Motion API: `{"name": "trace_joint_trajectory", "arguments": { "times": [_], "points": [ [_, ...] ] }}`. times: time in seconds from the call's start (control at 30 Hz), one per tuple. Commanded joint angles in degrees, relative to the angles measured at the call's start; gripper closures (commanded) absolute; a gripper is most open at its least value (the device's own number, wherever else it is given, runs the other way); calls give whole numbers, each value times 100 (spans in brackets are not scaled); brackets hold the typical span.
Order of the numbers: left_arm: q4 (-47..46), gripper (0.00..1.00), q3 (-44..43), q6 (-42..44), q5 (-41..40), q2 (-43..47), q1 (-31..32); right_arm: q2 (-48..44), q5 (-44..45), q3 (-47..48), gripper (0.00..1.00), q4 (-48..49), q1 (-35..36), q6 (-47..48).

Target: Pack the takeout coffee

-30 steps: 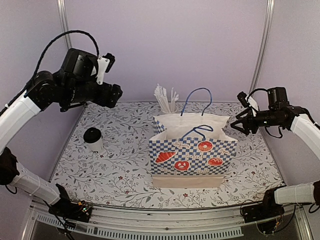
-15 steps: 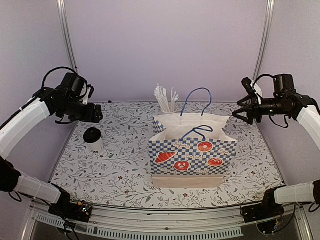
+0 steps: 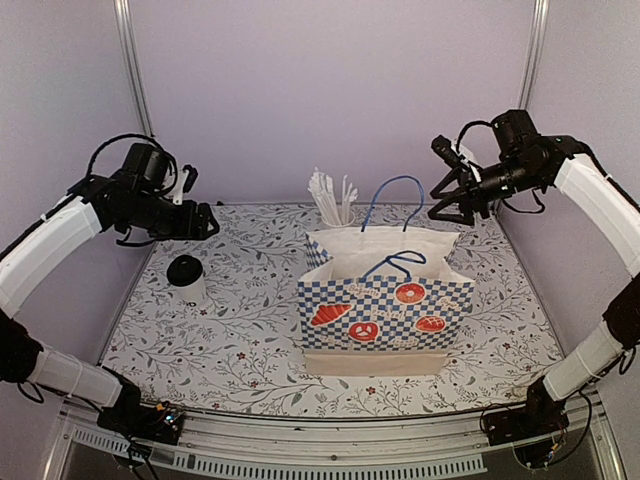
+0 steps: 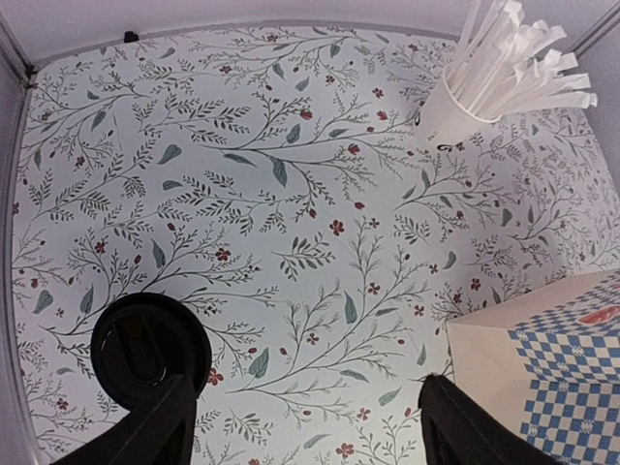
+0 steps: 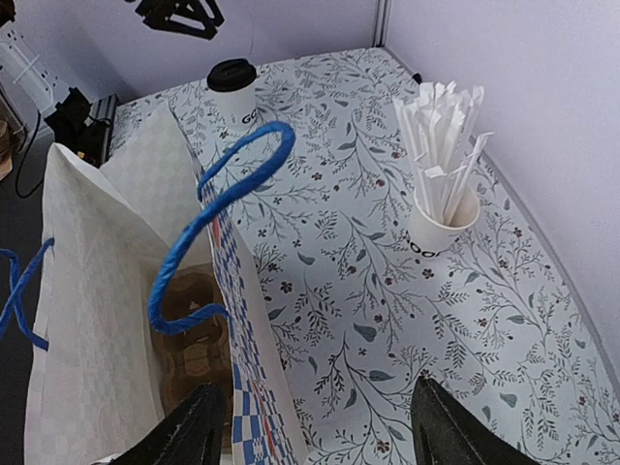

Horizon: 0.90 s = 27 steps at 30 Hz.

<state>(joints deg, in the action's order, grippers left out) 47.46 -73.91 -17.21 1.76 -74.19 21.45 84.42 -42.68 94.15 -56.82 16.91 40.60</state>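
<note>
The takeout coffee (image 3: 186, 278), a small white cup with a black lid, stands at the table's left. Its lid (image 4: 150, 349) lies just by the left finger in the left wrist view, and it shows far off in the right wrist view (image 5: 233, 87). My left gripper (image 3: 205, 222) hovers above and behind the cup, open, with only tablecloth between its fingers (image 4: 305, 412). The checked paper bag (image 3: 385, 310) stands open at the centre. My right gripper (image 3: 441, 187) hangs open above the bag's back right corner, empty (image 5: 315, 431).
A white cup of straws (image 3: 335, 203) stands behind the bag (image 5: 441, 228). A brown pulp carrier (image 5: 194, 363) sits at the bag's bottom. Blue rope handles (image 5: 223, 199) stick up from the bag's rim. Purple walls close in the back and sides.
My right arm has swung up and left, from the right wall to above the bag's back corner. My left gripper came down from high up and edged forward near the coffee.
</note>
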Motion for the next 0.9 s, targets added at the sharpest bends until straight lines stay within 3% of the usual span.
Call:
{"name": "trace_joint_trajectory", "arguments": {
  "times": [0.0, 0.2, 0.3, 0.53, 0.87],
  "points": [
    [-186, 19, 179, -72, 312, 247, 17, 305, 196, 202, 33, -657, 232, 261],
    [-277, 20, 289, 40, 352, 201, 26, 629, 392, 244, 40, -707, 525, 201],
    [-363, 19, 289, 90, 392, 144, 25, 849, 475, 358, 49, -799, 700, 182],
    [-378, 20, 294, 225, 25, 17, 23, 1229, 477, 717, 99, -772, 849, 78],
    [218, 11, 365, -13, -929, -393, -228, 1867, 754, 1759, 100, -530, 844, -35]
  ]
}}
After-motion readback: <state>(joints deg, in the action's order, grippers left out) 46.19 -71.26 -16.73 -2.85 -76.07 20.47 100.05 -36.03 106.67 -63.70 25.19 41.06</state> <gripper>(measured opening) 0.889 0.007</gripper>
